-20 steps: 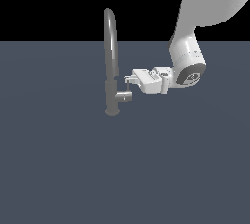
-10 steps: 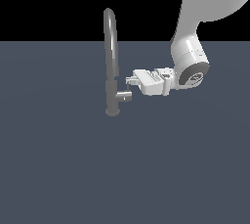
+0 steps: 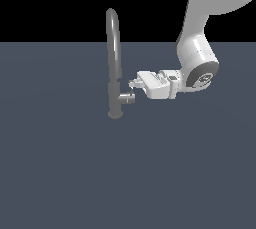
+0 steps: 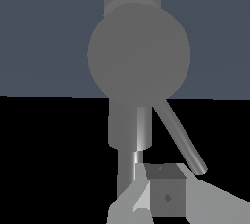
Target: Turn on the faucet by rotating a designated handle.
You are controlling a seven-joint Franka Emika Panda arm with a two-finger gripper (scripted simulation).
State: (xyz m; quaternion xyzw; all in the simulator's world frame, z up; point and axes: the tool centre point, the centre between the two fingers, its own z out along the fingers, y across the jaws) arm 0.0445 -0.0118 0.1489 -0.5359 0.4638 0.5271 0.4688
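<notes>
Faucet (image 3: 114, 63): tall grey tap with an arched spout, standing upright on its round base on the desk (image 3: 60, 163), left of centre in the exterior view.
Handle (image 3: 128, 98): short horizontal stub on the lower body, pointing to the exterior view's right; a thin pin (image 4: 179, 138) slants from it in the wrist view.
Hand (image 3: 132, 84): white, level, fingertips just above the stub's end; whether they are apart or together, I cannot tell.
Writing: none readable.
</notes>
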